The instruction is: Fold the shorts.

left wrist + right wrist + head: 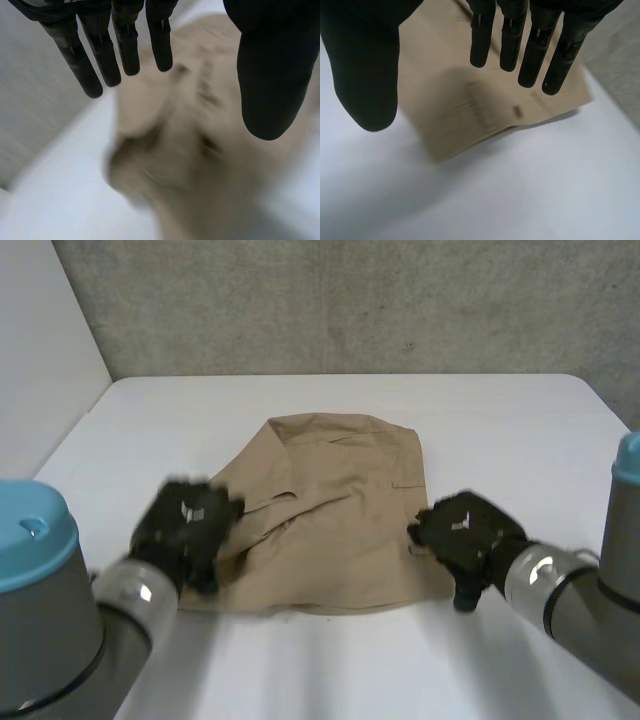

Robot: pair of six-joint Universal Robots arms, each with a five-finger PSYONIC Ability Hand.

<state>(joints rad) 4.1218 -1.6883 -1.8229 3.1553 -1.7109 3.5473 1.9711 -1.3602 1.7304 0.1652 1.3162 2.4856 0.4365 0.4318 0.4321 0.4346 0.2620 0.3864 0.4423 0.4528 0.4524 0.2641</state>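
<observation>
Tan shorts lie folded over on the white table, with a loose fold across their left part. My left hand hovers over the shorts' near left edge, fingers straight and thumb apart, holding nothing. The shorts spread beneath that palm. My right hand is at the shorts' near right edge, fingers straight and thumb spread, empty. Under it lies a corner of the shorts with a pocket seam.
A grey wall runs behind the table's far edge. Bare table surface lies on every side of the shorts. The table's left edge runs beside a pale wall.
</observation>
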